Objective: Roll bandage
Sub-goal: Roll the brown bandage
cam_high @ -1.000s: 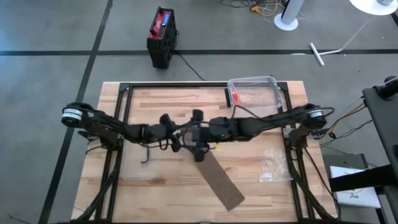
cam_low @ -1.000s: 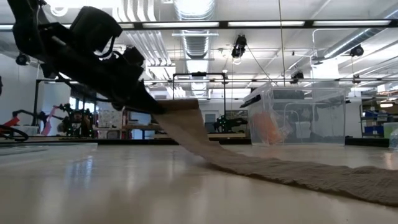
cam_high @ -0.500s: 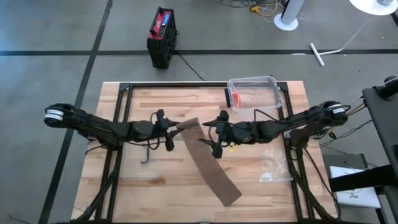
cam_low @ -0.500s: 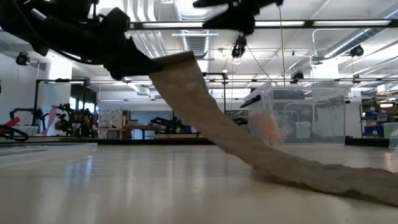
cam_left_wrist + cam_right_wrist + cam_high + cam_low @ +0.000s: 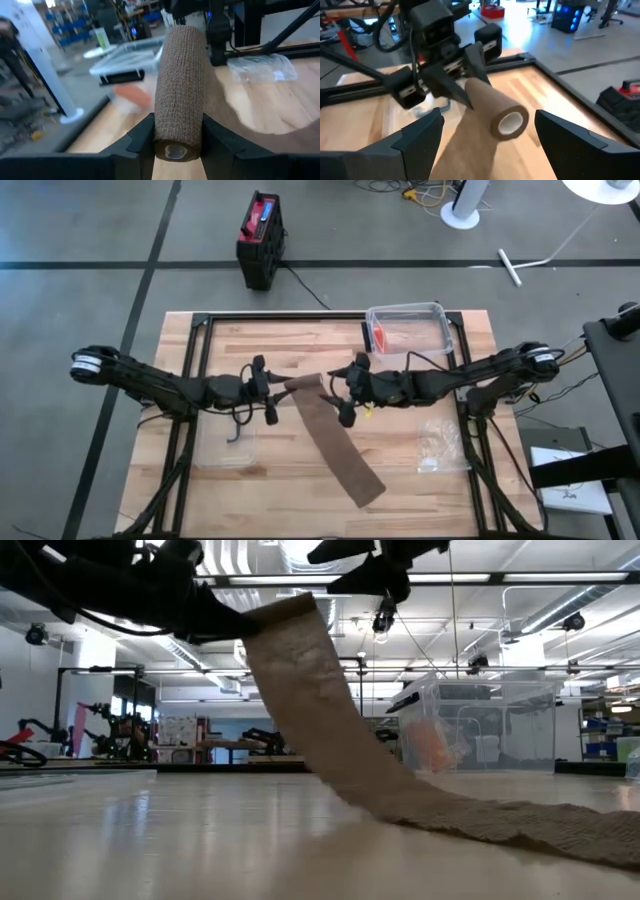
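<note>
High view is showing a clear bin (image 5: 408,327) holding something orange at the table's far edge. Low view is showing the bandage (image 5: 330,730) trailing down onto the table. Left wrist view is showing the left gripper (image 5: 178,132) clamping the roll. Right wrist view is showing the right gripper (image 5: 487,137) spread wide, facing the roll's end

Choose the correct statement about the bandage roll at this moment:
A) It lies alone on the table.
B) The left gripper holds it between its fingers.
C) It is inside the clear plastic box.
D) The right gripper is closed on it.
B: in the left wrist view the bandage roll sits clamped between the left gripper fingers, while the right gripper stands open, apart from the roll's end.
</note>
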You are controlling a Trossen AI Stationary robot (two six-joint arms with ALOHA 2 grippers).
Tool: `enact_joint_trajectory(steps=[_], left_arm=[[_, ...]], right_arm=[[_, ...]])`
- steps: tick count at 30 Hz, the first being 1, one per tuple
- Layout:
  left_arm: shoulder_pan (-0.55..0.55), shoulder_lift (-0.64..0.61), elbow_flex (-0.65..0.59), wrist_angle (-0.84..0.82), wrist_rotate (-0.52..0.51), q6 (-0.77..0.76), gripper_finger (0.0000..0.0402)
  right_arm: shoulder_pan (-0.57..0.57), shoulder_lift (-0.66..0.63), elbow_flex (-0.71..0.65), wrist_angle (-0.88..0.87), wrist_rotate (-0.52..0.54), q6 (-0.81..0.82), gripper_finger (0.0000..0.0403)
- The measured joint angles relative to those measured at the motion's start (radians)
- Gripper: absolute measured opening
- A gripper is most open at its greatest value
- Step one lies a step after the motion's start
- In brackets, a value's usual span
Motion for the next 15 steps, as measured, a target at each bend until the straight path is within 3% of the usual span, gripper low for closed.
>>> enact_joint_trajectory(steps=[6,15], left_arm=[[0.0,-0.029,0.0,0.049,-0.055,0.16,0.0119],[0.0,-0.044,0.057,0.024,-0.074,0.227,0.0119]], right_arm=[[-0.046,0.006,0.113,-0.081,-0.023,0.055,0.0309],[-0.148,0.098,0.27,-0.205,-0.265,0.221,0.0309]])
